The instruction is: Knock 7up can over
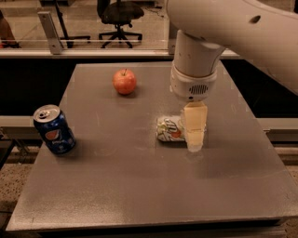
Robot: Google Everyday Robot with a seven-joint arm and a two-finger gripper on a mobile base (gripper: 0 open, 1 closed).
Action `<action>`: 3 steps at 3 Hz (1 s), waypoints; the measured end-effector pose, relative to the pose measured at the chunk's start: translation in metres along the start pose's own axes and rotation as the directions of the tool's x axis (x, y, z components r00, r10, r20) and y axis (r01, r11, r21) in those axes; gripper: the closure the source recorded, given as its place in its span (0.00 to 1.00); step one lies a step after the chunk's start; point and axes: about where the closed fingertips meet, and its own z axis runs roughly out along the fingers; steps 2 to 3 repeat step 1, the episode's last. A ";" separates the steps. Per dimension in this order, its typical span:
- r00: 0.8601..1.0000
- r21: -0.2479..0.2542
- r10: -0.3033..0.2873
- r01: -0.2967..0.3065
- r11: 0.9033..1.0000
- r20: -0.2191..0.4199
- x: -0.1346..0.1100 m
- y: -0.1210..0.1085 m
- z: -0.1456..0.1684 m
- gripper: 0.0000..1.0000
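Note:
The 7up can point(169, 129) lies on its side on the grey table point(139, 186), right of the middle. It is white and silver with green lettering and a red-orange spot. My gripper point(194, 143) hangs from the white arm and points down at the table, near the can's right end. The gripper's tan tip hides that end of the can. Its tip is some way above the table top.
A blue Pepsi can point(54, 129) stands upright near the table's left edge. A red apple point(125, 81) sits at the back, left of the arm. Behind the table are a glass partition and an office chair point(120, 14).

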 end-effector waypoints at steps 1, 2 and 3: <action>1.000 0.000 0.000 0.000 1.000 0.000 0.000 0.000 0.000 0.00; 1.000 0.000 0.000 0.000 1.000 0.000 0.000 0.000 0.000 0.00; 1.000 0.000 0.000 0.000 1.000 0.000 0.000 0.000 0.000 0.00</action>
